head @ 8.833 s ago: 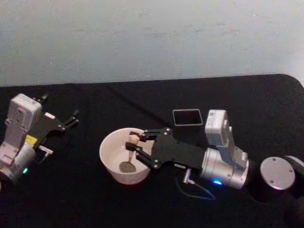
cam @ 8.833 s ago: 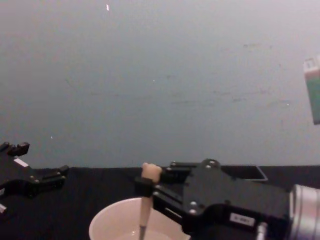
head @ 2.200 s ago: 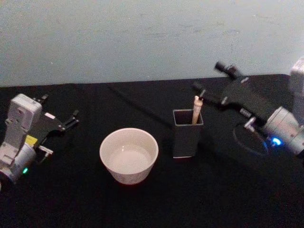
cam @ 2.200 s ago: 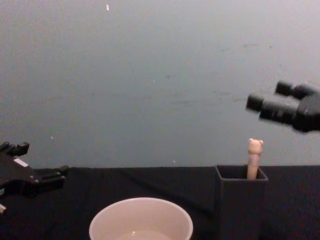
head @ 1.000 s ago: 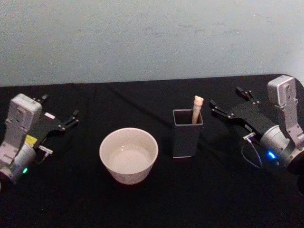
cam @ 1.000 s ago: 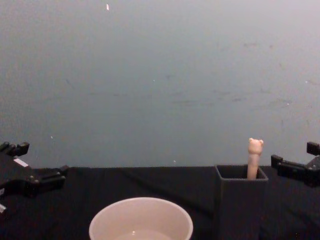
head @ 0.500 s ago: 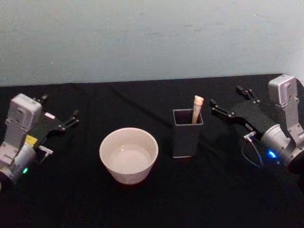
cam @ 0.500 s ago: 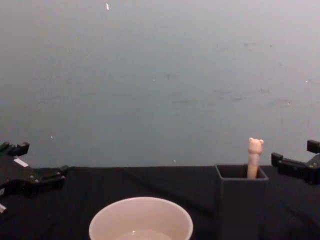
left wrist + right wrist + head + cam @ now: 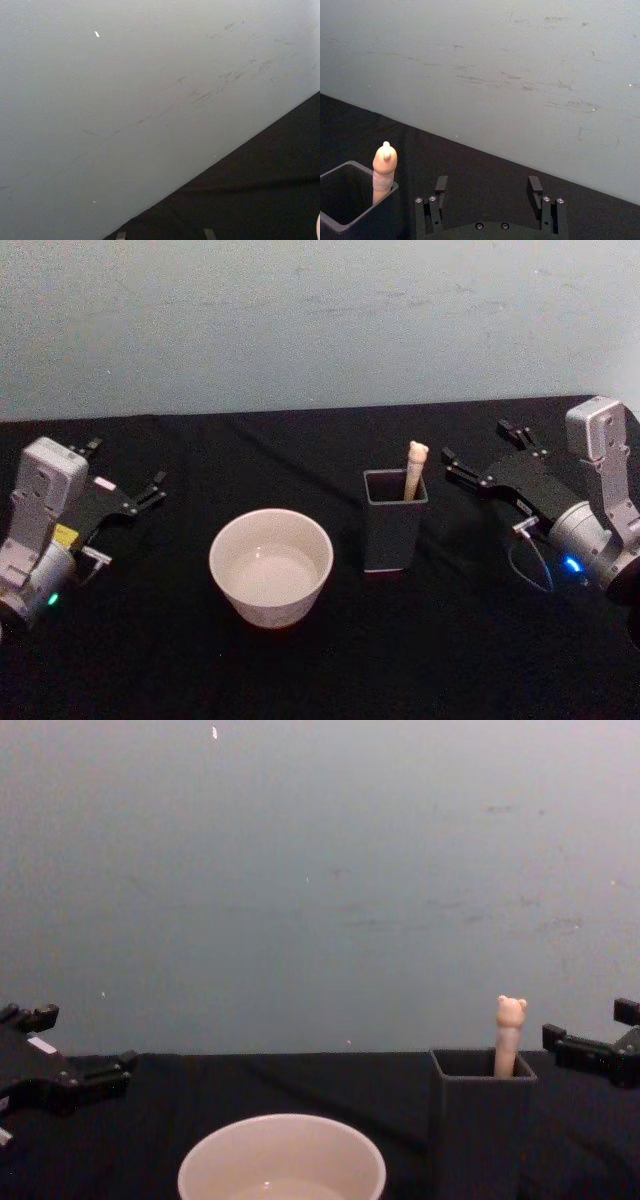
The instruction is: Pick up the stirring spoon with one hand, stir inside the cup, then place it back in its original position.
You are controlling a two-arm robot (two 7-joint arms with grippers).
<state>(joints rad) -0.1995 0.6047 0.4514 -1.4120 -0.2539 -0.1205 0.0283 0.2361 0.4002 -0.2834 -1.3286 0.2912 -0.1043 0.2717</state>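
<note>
- spoon first: i see the stirring spoon (image 9: 414,469) standing inside the holder box (image 9: 394,522), leaning on the box's far right corner, bear-head knob poking above the rim. chest view shows the same, spoon (image 9: 509,1035) rising out of the box (image 9: 481,1125).
- holder box as my landmark: it stands upright on the black table (image 9: 300,670), and the cup (image 9: 270,566) sits just to its left, apart from it, a bit nearer the robot.
- the cup is upright, its inside pale, nothing standing in it.
- right gripper (image 9: 483,452) sits to the right of the box, near it but not touching, fingers spread wide with nothing between them, pointing toward the spoon's side.
- from the right wrist camera i get both fingers (image 9: 441,185) parted, with the box (image 9: 345,197) and spoon (image 9: 383,170) off to one side of them.
- left gripper (image 9: 125,475) is parked well to the left of the box, beyond the cup, its fingers spread and empty.
</note>
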